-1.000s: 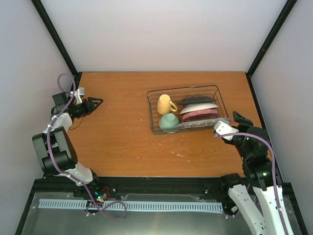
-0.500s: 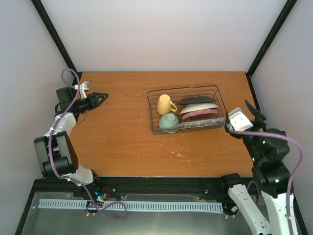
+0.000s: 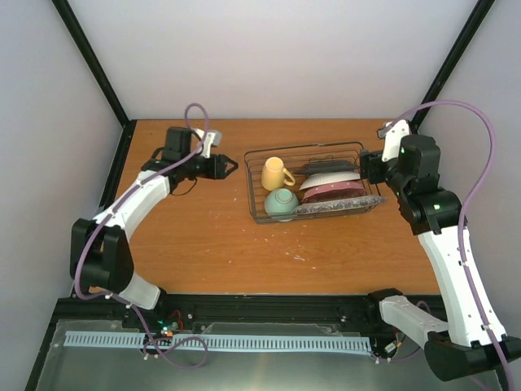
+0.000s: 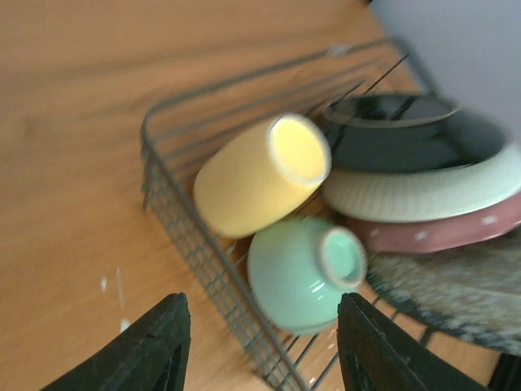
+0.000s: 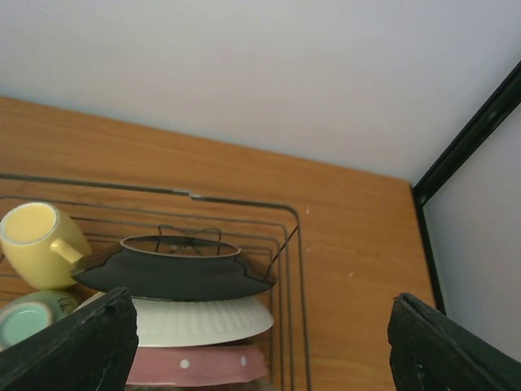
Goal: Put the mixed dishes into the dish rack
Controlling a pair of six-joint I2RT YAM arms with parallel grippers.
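Note:
The black wire dish rack (image 3: 305, 147) stands right of the table's centre. In it the yellow mug (image 3: 275, 173) stands upside down, and the mint-green bowl (image 3: 281, 204) is tipped over just in front of it. Four plates lean stacked on edge: a dark one (image 3: 330, 167), a cream one, a pink one and a speckled grey one. My left gripper (image 3: 230, 167) hovers open at the rack's left side, facing the mug (image 4: 244, 183) and bowl (image 4: 297, 273). My right gripper (image 3: 366, 167) is wide open over the rack's right end, above the plates (image 5: 203, 318).
The table is bare wood to the left of and in front of the rack. Black frame posts (image 3: 452, 61) rise at the back corners against white walls. The rack's far right corner (image 5: 293, 213) sits near the table's right edge.
Both arms swung in toward the rack: the left from the table's far left, the right from the near right up to the rack's right end. The right jaws widened.

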